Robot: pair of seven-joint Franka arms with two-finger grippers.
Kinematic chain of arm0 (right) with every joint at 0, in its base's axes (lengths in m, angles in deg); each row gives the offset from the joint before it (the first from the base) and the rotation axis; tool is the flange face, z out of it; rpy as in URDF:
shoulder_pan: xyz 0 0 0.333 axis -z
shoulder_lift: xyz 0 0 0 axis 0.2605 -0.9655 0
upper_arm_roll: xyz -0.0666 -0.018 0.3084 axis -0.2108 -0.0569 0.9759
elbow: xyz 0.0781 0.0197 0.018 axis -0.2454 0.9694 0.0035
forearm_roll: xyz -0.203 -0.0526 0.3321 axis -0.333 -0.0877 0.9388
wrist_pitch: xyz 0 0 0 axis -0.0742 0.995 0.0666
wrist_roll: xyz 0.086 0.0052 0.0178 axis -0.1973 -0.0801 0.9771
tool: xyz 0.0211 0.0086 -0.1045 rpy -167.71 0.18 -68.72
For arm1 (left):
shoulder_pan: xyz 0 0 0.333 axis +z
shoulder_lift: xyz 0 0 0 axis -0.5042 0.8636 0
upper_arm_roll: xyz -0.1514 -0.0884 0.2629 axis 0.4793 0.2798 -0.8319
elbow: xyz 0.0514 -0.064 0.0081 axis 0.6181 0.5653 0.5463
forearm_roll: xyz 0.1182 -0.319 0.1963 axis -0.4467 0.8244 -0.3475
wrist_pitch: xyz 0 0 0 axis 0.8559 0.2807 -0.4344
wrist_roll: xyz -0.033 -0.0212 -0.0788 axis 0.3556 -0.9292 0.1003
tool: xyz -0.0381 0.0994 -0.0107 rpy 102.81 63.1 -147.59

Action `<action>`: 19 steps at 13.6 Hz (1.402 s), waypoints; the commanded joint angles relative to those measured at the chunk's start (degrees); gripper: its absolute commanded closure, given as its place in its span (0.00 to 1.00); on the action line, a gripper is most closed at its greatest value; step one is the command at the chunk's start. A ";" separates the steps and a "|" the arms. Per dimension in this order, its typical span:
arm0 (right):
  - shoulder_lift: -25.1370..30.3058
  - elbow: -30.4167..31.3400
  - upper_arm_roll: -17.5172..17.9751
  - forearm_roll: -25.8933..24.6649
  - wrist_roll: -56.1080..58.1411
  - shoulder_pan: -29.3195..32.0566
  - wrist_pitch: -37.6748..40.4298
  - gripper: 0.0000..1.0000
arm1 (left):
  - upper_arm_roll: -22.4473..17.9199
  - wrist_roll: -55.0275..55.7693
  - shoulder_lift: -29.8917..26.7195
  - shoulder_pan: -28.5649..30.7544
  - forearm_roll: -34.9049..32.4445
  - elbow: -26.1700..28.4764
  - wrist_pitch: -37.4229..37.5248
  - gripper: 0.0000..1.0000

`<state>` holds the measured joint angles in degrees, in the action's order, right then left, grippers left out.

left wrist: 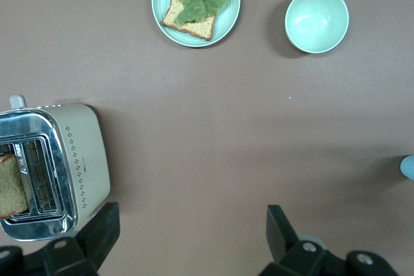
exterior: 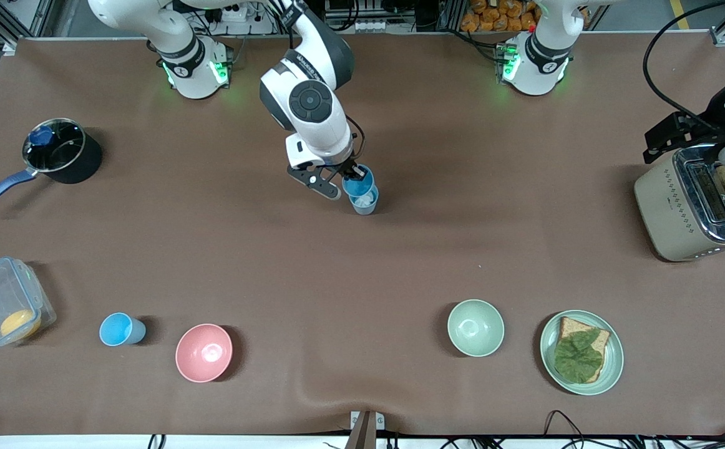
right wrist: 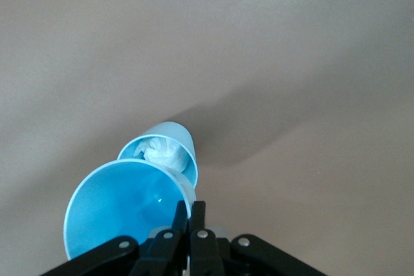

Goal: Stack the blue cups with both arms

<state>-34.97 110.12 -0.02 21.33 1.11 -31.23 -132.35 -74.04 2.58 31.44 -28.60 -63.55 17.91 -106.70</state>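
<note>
My right gripper [exterior: 354,176] is shut on the rim of a bright sky-blue cup [exterior: 358,183] and holds it tilted just above a paler greyish-blue cup [exterior: 365,201] that stands mid-table. In the right wrist view the fingers [right wrist: 197,219] pinch the bright cup's [right wrist: 119,214] rim, and the paler cup [right wrist: 165,150] holds a crumpled white wad. A second bright blue cup [exterior: 121,328] stands near the front camera, beside the pink bowl [exterior: 204,352]. My left gripper [exterior: 681,134] waits open and empty over the toaster [exterior: 681,209]; the left wrist view shows it [left wrist: 191,234] spread wide.
A black pot [exterior: 63,151] with a blue handle and a blue knob on its lid stands at the right arm's end. A clear box [exterior: 4,308], a pale green bowl [exterior: 475,327] and a plate [exterior: 612,358] with bread and a leaf lie near the front camera.
</note>
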 commanded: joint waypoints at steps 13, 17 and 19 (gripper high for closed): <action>0.12 -1.87 0.23 -1.43 -1.20 2.12 0.05 0.00 | -3.51 -1.00 -2.03 -0.62 0.58 -0.11 1.63 0.00; 3.20 -1.78 0.14 -1.52 12.57 7.64 6.21 0.00 | -4.92 -1.00 -2.65 -0.97 1.02 -0.11 2.33 0.00; 4.25 -1.87 0.14 -1.61 22.83 13.61 8.04 0.00 | -5.00 -1.00 -2.74 -1.06 1.02 -0.11 3.29 0.00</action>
<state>-32.60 107.57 -0.68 20.28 15.65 -23.12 -126.54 -78.06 2.58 29.56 -28.77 -63.55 17.90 -105.17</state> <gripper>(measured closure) 0.000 0.000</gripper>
